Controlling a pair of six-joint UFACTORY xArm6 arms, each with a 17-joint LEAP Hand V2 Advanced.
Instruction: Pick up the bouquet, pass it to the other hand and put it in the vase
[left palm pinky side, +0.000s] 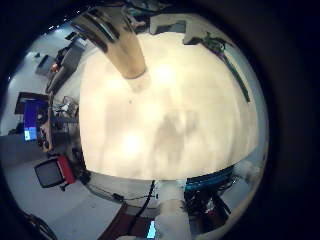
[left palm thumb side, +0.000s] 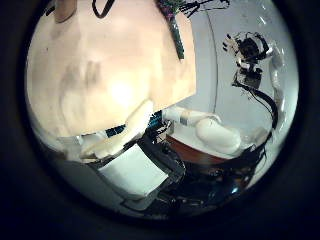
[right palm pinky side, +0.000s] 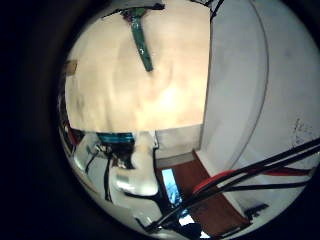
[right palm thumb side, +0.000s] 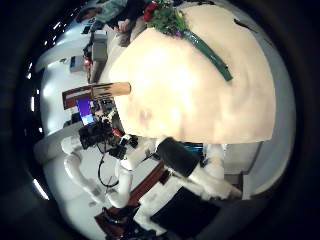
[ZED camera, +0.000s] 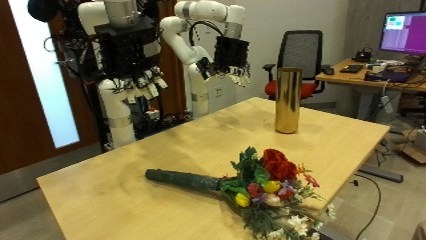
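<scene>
Wooden table (ZED camera: 160, 150) carrying only two things. Gold vase (ZED camera: 286, 100) standing upright at far edge. Bouquet (ZED camera: 246, 183) lying flat near front edge, dark wrapped stems pointing toward arms, red and yellow blooms overhanging corner. Left hand (ZED camera: 236, 52) and right hand (ZED camera: 133, 65) hovering high behind table, fingers hanging relaxed, holding nothing, both well apart from bouquet.

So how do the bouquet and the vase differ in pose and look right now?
The vase stands upright near the table's far edge, while the bouquet lies flat on its side near the front edge. The vase is a plain gold cylinder; the bouquet is multicoloured, with red and yellow flowers, green leaves and a dark wrapped stem. The vase is one smooth shape; the bouquet flares from narrow stem to bushy head. Both rest on the wooden table, untouched by either hand.
</scene>
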